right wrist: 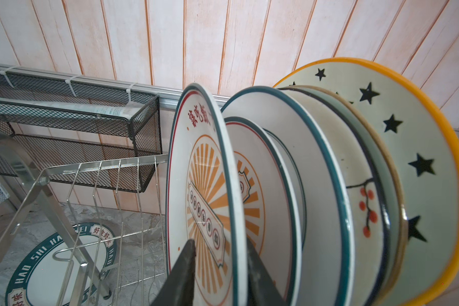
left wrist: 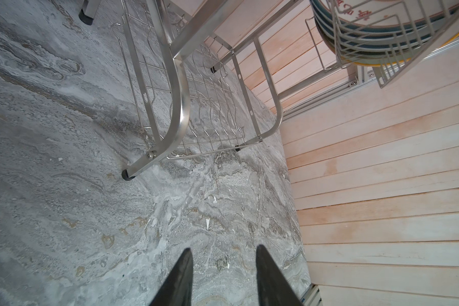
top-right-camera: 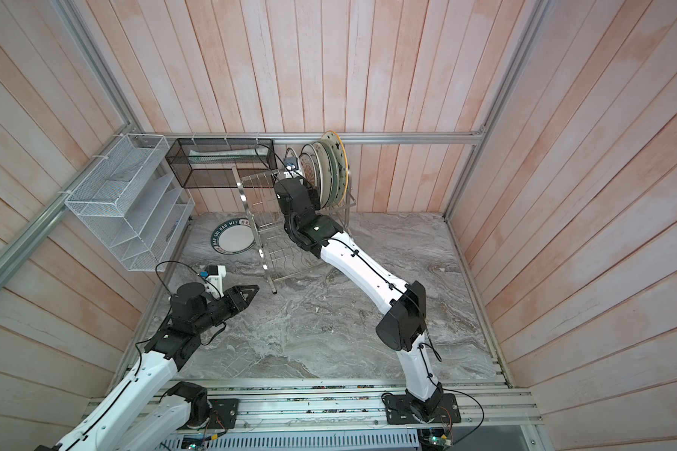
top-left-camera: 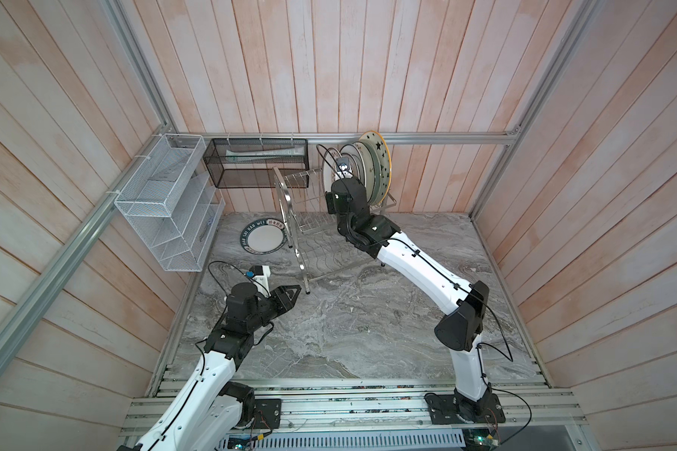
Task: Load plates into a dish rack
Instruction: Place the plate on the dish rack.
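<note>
Several plates point(top-left-camera: 372, 168) stand on edge in the upper tier of the steel dish rack point(top-left-camera: 301, 218). The nearest is a white sunburst plate point(right wrist: 204, 185), and a star plate point(right wrist: 408, 159) with an orange rim stands at the far end. My right gripper point(right wrist: 220, 241) is open, its fingers either side of the sunburst plate's rim with a gap on the face side. One more plate point(top-left-camera: 262, 236), with a green lettered band, lies flat on the table to the left of the rack. My left gripper point(left wrist: 224, 249) hovers open and empty over the marble in front of the rack's left foot.
A white mesh shelf point(top-left-camera: 169, 207) hangs on the left wall and a black mesh basket point(top-left-camera: 255, 164) on the back wall, close to the rack's top. The rack's lower tier point(left wrist: 212, 114) holds nothing. Wooden walls close in three sides.
</note>
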